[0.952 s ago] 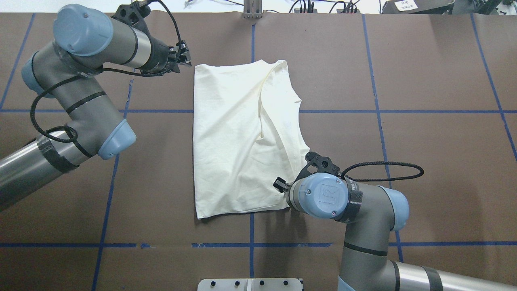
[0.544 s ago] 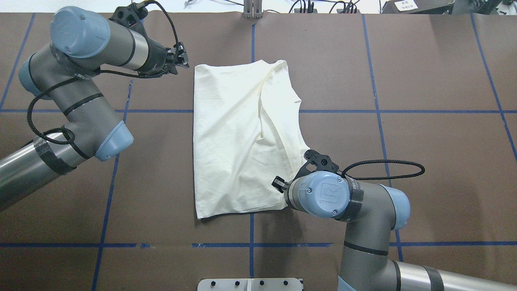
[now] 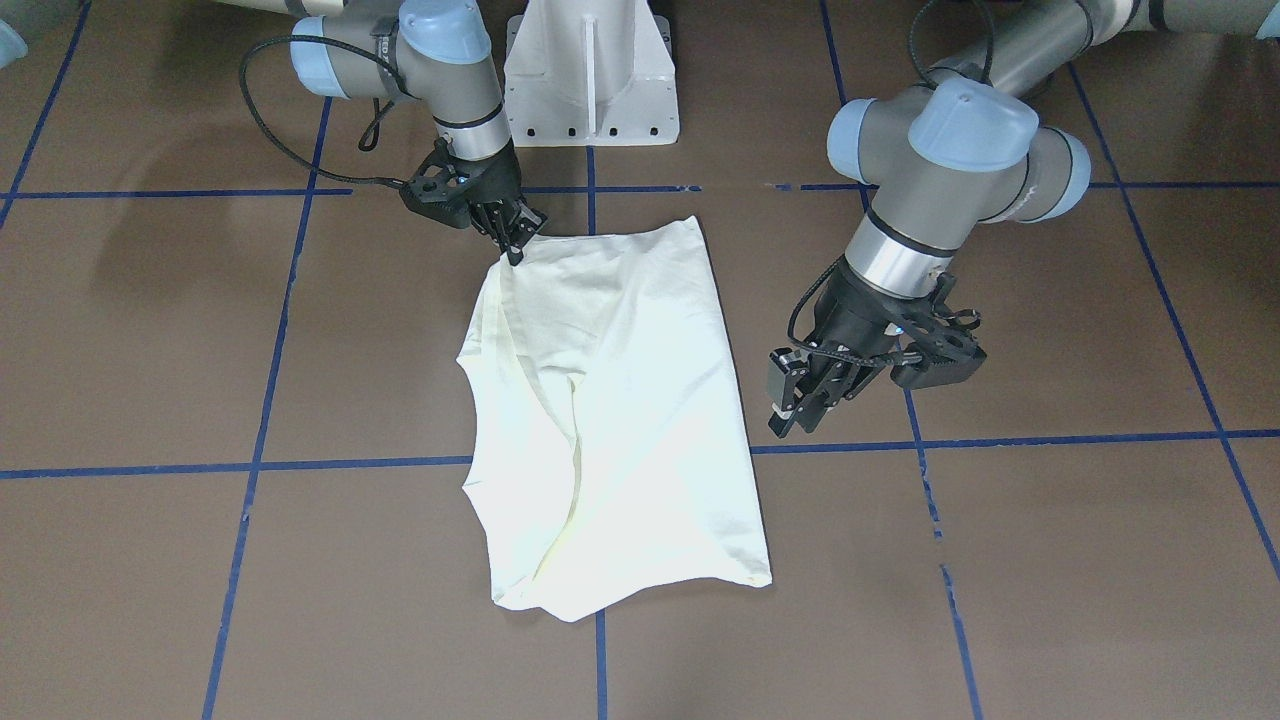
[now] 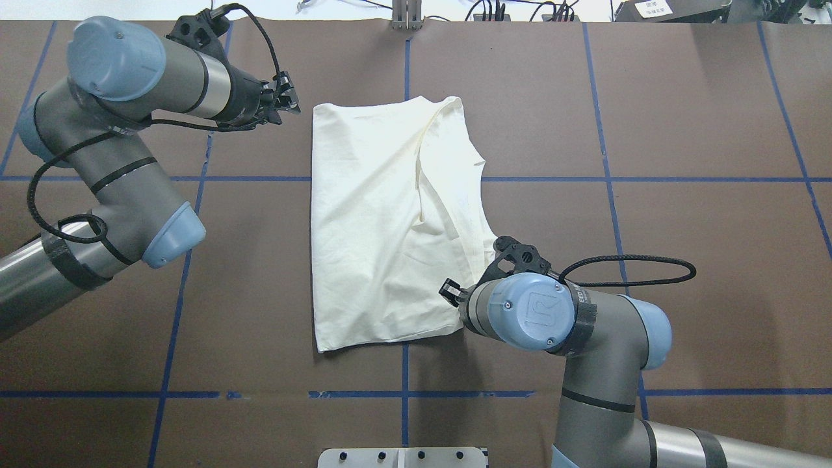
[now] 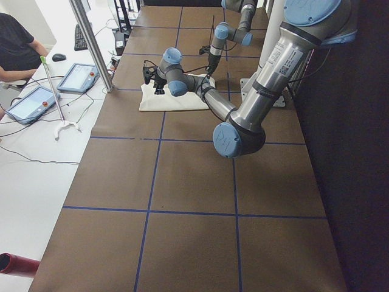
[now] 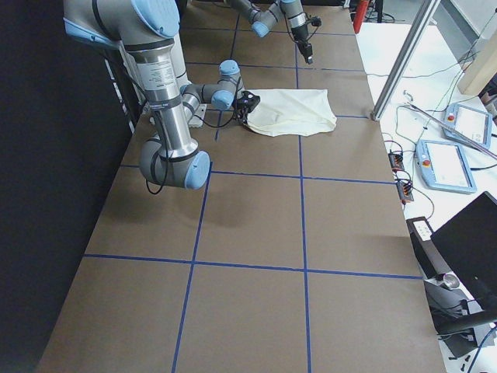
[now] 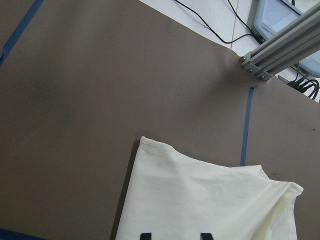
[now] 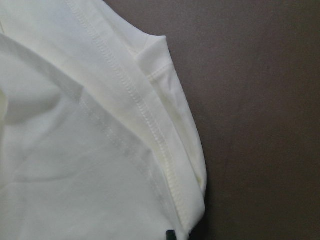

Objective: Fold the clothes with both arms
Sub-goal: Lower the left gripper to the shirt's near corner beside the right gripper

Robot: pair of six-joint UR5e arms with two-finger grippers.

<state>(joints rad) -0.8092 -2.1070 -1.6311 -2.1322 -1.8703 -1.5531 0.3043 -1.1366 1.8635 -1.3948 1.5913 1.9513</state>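
Note:
The cream-white shirt (image 4: pixel 377 227) lies folded on the brown table, plain side up, with no print showing; it also shows in the front view (image 3: pixel 620 400). My left gripper (image 4: pixel 290 102) is open and empty, hovering just left of the shirt's far left corner; its two fingertips stand apart in the left wrist view (image 7: pixel 175 236). My right gripper (image 3: pixel 515 250) is at the shirt's near right corner, its fingers closed to a point on the hem. In the overhead view its own wrist hides it. The right wrist view shows the hem (image 8: pixel 165 150) up close.
The white pedestal base (image 3: pixel 590 70) stands at the table's near edge. An aluminium post (image 7: pixel 280 47) stands at the far edge. Blue tape lines (image 4: pixel 552 179) grid the brown table. A person (image 5: pixel 15 48) sits by tablets beyond the far edge.
My left gripper has barely moved and still hovers beside the shirt's far corner. The right wrist has shifted slightly and the shirt's near right corner has pulled in a little.

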